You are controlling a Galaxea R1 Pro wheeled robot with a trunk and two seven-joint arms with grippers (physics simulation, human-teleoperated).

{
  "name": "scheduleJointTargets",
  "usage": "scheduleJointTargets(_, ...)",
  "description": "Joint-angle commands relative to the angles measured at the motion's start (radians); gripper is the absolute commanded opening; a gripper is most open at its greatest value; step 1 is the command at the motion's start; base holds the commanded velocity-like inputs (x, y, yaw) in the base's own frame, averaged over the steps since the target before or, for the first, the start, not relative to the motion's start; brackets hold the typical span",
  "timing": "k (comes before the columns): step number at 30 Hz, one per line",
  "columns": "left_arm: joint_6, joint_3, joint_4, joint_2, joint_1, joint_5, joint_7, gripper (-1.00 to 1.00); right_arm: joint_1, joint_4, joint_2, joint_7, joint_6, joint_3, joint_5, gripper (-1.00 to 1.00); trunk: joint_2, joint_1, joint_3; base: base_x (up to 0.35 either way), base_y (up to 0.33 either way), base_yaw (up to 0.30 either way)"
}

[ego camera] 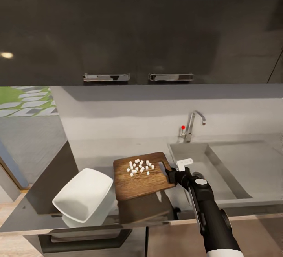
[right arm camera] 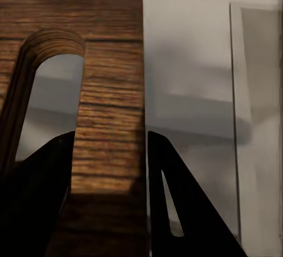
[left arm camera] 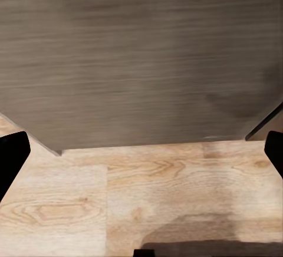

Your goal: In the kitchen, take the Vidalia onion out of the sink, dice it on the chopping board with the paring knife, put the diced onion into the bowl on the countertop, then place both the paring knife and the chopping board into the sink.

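While the dice wait uncollected, progress: cut, not yet bowled.
Bowl (ego camera: 83, 194): bench's front-left corner, holding nothing.
Chopping board (ego camera: 140, 175): mid-bench, onion dice (ego camera: 139, 166) on top.
Right gripper (ego camera: 171, 173): jaws clamped on board's handle end.
Sink (ego camera: 230, 178): bench's right end.
Left gripper (left arm camera: 141, 151): jaws wide, unladen.
Paring knife: cannot tell.

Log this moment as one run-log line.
phase: moving diced onion | right hand: shut on chopping board at handle end | diced onion: on board | bowl: empty, beside board | left hand: open
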Motion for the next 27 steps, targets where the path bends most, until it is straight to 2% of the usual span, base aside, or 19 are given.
scheduleJointTargets(1, -0.001, -0.008, -0.001, 0.002, 0.0, 0.007, 0.009, 1.0, -0.001, -0.001, 0.001, 0.009, 0.003, -0.003, 0.01, -1.0, -0.002, 0.001, 0.0, 0.0, 0.0, -0.076)
scheduleJointTargets(8, -0.001, -0.008, -0.001, 0.002, 0.0, 0.007, 0.009, 1.0, -0.001, -0.001, 0.001, 0.009, 0.003, -0.003, 0.01, -1.0, -0.002, 0.001, 0.011, 0.0, 0.039, -0.076)
scheduleJointTargets(20, -0.002, -0.009, -0.001, 0.002, 0.0, 0.007, 0.009, 1.0, -0.001, -0.001, 0.001, 0.009, 0.003, -0.003, 0.01, -1.0, -0.002, 0.001, 0.03, -0.001, 0.23, -0.074)
scheduleJointTargets(27, -0.002, -0.008, -0.001, 0.002, 0.0, 0.007, 0.009, 1.0, -0.001, -0.001, 0.001, 0.009, 0.004, -0.002, 0.01, -1.0, -0.002, 0.001, 0.042, -0.088, 0.245, -0.066)
